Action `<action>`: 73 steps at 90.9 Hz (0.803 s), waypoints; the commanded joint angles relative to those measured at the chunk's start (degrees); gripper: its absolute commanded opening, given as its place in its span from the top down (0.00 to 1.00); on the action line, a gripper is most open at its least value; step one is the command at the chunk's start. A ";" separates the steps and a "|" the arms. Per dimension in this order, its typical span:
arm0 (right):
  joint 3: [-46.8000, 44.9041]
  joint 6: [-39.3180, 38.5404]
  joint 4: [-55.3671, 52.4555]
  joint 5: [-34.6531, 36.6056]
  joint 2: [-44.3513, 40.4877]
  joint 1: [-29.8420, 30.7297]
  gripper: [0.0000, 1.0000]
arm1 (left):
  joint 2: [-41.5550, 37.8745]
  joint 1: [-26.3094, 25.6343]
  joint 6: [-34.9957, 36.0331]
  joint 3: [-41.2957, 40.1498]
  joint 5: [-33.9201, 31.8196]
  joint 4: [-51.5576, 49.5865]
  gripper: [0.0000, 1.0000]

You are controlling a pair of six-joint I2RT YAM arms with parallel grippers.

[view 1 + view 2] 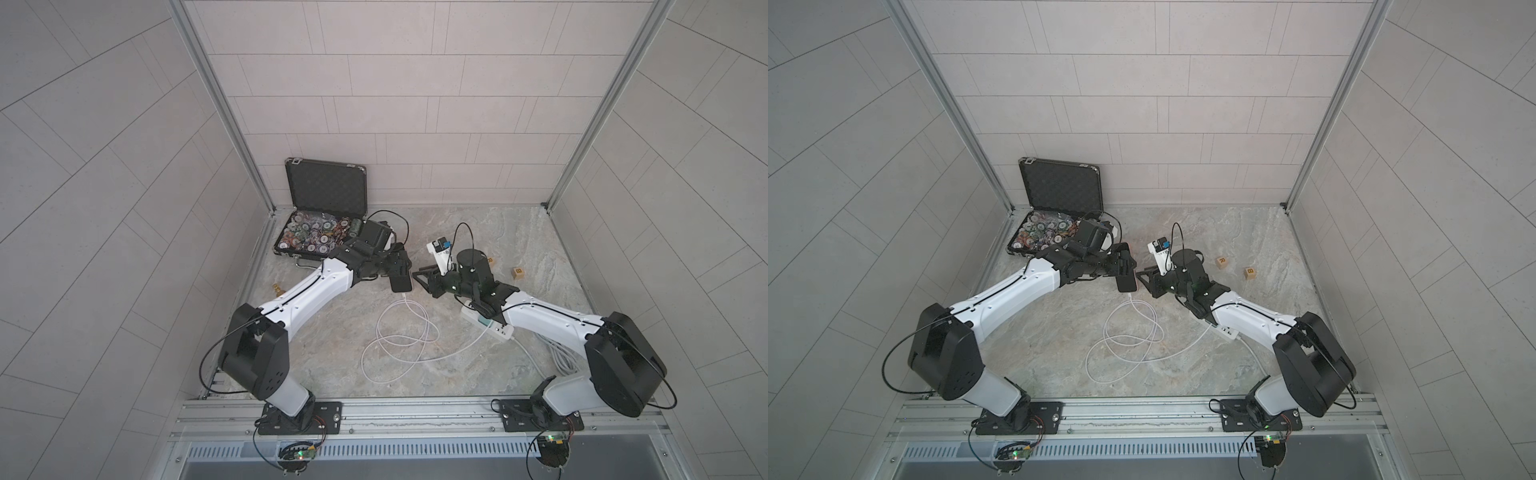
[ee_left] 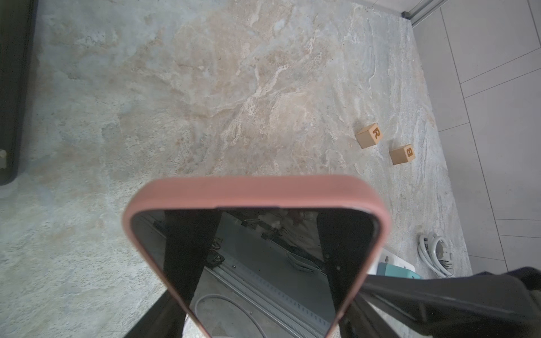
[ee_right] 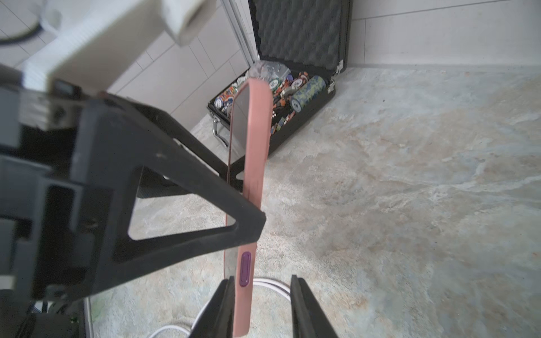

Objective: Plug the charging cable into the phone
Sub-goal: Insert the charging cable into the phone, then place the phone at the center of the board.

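The phone (image 1: 401, 282) (image 1: 1126, 282), black-screened in a pink case, is held off the table between my two arms. My left gripper (image 1: 398, 269) (image 2: 266, 289) is shut on the phone (image 2: 254, 248) across its width. My right gripper (image 1: 419, 280) (image 3: 262, 281) is open just to the right of the phone (image 3: 254, 164), not holding it. The charging cable (image 1: 403, 332) (image 1: 1129, 336) lies in loose white loops on the table. Its plug tip (image 1: 404, 296) reaches up to the phone's bottom end. Its teal adapter (image 1: 486, 322) sits in the power strip.
An open black case of poker chips (image 1: 320, 232) stands at the back left. Two wooden letter blocks (image 1: 1222, 262) (image 1: 1249, 272) lie at the right. A white power strip (image 1: 492, 328) and its thick coiled cord (image 1: 557, 353) lie under my right arm. A brass fitting (image 1: 275, 287) sits far left.
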 commanded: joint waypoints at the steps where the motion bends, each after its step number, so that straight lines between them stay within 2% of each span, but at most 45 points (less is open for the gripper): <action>1: -2.67 0.26 1.81 -1.24 -2.04 -0.11 0.61 | -0.62 0.51 1.05 0.24 0.35 -0.21 0.37; 18: -6.07 -1.45 -0.21 -3.14 -5.51 -0.10 0.51 | -0.39 1.35 1.05 0.19 1.94 0.00 0.37; 31: -7.08 -3.80 -3.77 -1.64 -8.57 -0.11 0.39 | -0.45 1.45 0.96 0.55 3.62 -0.14 0.37; 33: -7.01 -4.41 -4.56 -0.80 -9.05 -0.11 0.32 | -0.41 1.49 0.96 0.68 3.61 -0.30 0.37; 35: -7.00 -5.11 -5.44 0.60 -9.43 -0.11 0.12 | -0.35 1.49 0.94 0.89 3.50 -0.51 0.37; 36: -7.00 -5.46 -5.87 1.36 -9.57 -0.06 0.06 | -0.28 1.54 0.91 1.02 3.41 -0.66 0.37; 38: -6.99 -6.21 -6.80 2.83 -9.96 -0.03 0.01 | -0.19 1.55 0.91 1.32 2.97 -1.04 0.37; 57: -5.88 -9.64 -14.50 18.40 -13.33 -0.02 0.00 | 0.46 2.60 0.44 2.78 -0.41 -2.99 0.36; 73: -8.96 -9.72 -12.63 32.83 -18.99 -0.02 0.00 | 0.61 3.02 0.32 2.69 -0.20 -3.19 0.36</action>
